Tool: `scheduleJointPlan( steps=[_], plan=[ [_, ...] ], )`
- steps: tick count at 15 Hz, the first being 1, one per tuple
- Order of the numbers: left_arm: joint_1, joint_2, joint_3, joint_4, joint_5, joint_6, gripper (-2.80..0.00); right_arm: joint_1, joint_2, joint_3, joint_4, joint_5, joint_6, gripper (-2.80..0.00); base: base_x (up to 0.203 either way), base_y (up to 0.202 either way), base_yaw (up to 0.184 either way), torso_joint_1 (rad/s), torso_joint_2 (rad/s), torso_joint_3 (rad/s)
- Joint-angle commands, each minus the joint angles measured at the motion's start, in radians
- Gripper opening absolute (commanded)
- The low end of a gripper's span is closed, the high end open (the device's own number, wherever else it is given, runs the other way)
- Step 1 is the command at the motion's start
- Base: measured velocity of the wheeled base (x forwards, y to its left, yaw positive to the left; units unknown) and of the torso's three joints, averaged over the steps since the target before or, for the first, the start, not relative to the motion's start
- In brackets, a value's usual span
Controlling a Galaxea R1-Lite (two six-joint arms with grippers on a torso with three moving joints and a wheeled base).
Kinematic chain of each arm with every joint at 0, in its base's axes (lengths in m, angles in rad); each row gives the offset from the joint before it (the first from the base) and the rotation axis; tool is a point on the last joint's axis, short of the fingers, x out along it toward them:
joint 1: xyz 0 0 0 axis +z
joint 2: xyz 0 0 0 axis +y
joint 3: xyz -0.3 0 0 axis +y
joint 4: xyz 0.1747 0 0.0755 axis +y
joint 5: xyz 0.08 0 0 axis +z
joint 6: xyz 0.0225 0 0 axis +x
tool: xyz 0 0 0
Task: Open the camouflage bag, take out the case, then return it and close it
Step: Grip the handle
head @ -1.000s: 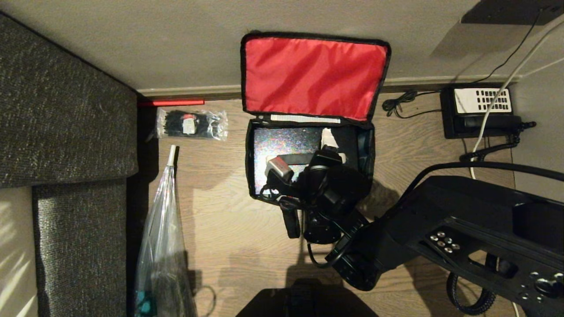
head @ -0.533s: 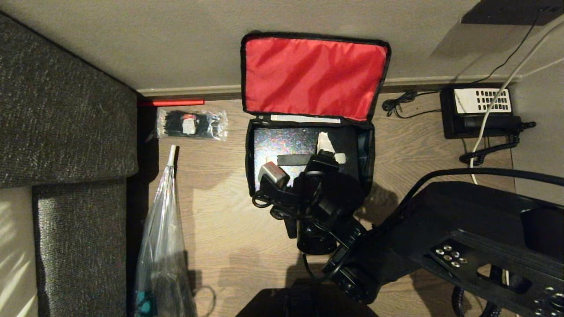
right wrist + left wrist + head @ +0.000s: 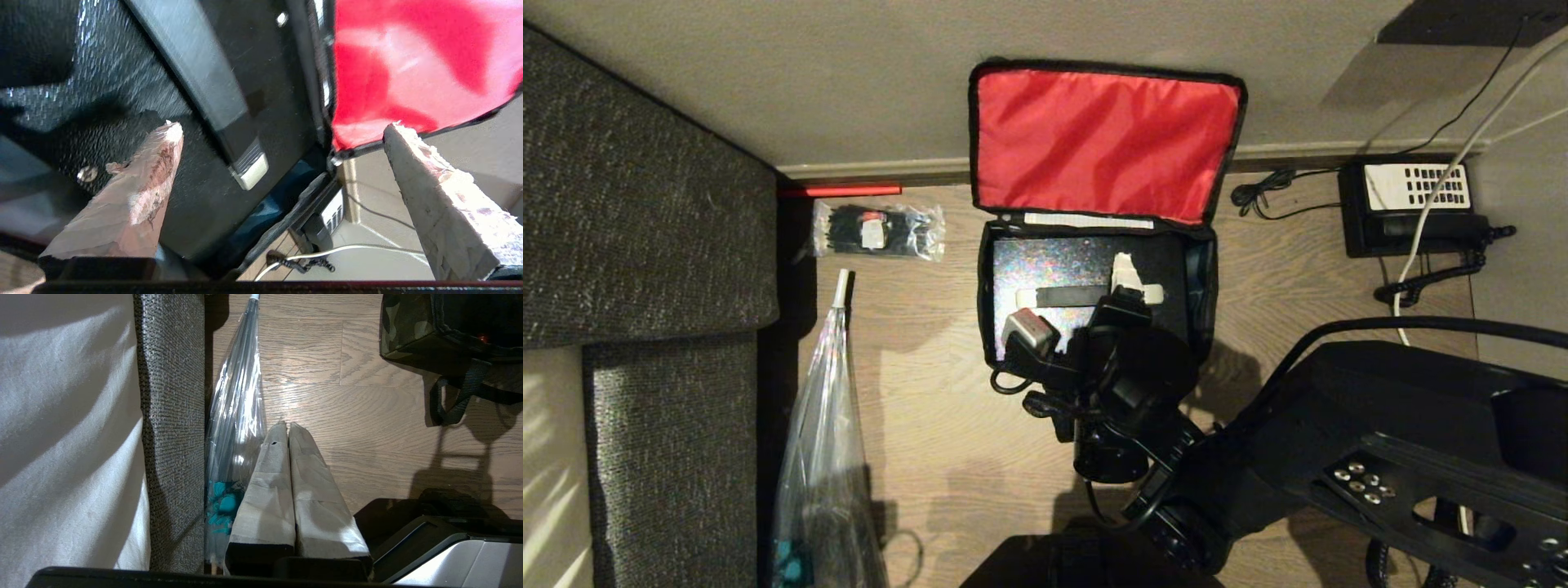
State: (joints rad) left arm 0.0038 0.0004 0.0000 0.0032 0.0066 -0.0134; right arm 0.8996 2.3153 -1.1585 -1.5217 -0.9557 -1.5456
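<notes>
Wood floor by wall. Camouflage bag [image 3: 1094,163] open, red lid propped against wall; case [image 3: 1062,273] lies flat inside. Your right end effector [image 3: 1131,282] over case, spread wide, holding nothing. Left end effector [image 3: 288,428] parked, pressed together, empty. Risk: fingers snag case strap or bag rim, dragging bag.

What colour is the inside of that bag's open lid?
Bright red lining, clearest in the head view.

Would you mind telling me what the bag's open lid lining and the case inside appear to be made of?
Lid lining: thin red woven fabric, probably nylon, judging by its soft creases and slight sheen. Case: black, likely hard plastic or leatherette; its pebbled surface sparkles under the light.
</notes>
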Motion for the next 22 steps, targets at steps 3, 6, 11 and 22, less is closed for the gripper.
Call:
scheduleJointPlan(
  steps=[3, 6, 11, 22],
  plan=[
    [0.001, -0.001, 0.003, 0.0, 0.001, 0.0, -2.8, 0.009, 0.006, 0.002, -0.008, -0.006, -0.005, 0.0, 0.0, 0.0, 0.0, 0.0, 0.0, 0.0],
    [0.001, -0.002, 0.003, 0.0, 0.001, 0.001, -2.8, 0.007, 0.007, -0.001, -0.008, -0.006, -0.005, 0.0, 0.0, 0.0, 0.0, 0.0, 0.0, 0.0],
    [0.001, -0.001, 0.003, 0.0, 0.001, 0.001, -2.8, 0.007, 0.009, -0.001, -0.008, -0.006, -0.005, 0.0, 0.0, 0.0, 0.0, 0.0, 0.0, 0.0],
    [0.001, 0.0, 0.003, 0.0, 0.001, 0.001, -2.8, 0.007, 0.012, -0.007, -0.008, -0.006, -0.005, 0.0, -0.065, 0.0, 0.001, 0.0, 0.0, 0.001]
  ],
)
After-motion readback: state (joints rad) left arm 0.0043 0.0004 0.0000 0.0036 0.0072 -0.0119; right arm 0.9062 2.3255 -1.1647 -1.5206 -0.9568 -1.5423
